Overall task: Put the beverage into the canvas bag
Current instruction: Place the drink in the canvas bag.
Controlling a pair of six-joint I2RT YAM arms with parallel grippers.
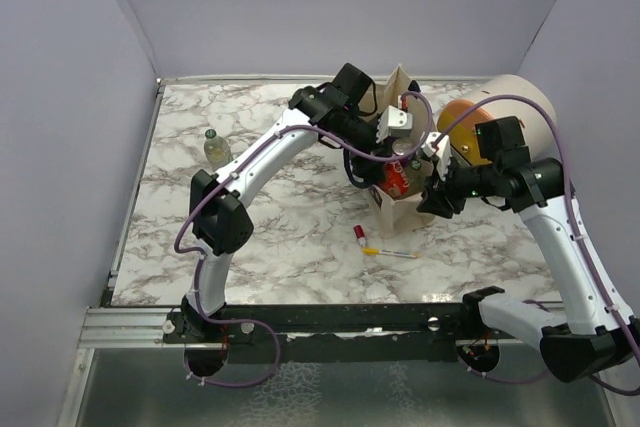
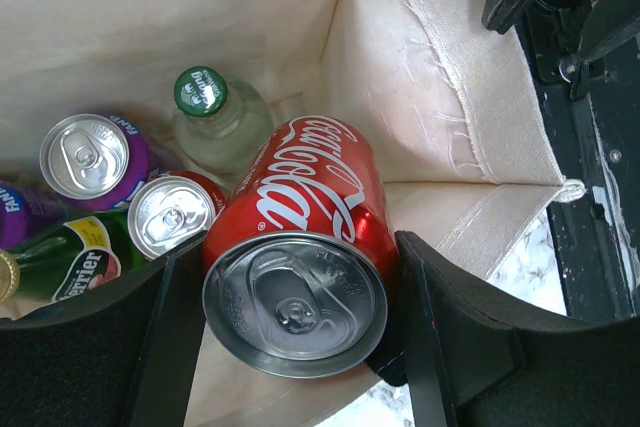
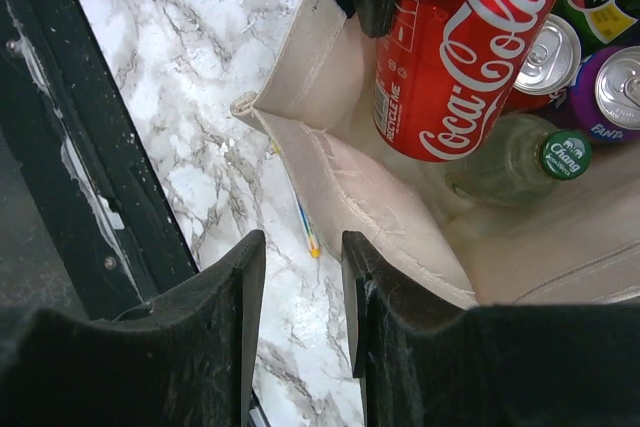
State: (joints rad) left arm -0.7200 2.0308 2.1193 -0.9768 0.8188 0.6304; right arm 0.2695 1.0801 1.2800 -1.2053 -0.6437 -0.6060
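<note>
Left gripper [image 2: 300,292] holds the red can [image 2: 305,192].
The can sits inside the canvas bag's [image 2: 440,97] mouth; right gripper [image 3: 305,277] gapes a little, empty.

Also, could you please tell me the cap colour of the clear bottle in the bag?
Green cap with white lettering; clearest in the left wrist view.

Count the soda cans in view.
3. A cola can is held in the left claw at the mouth of the bag. A purple can and a red-sided can stand upright inside it. Purple at the picture's edge may be a fourth.
</note>
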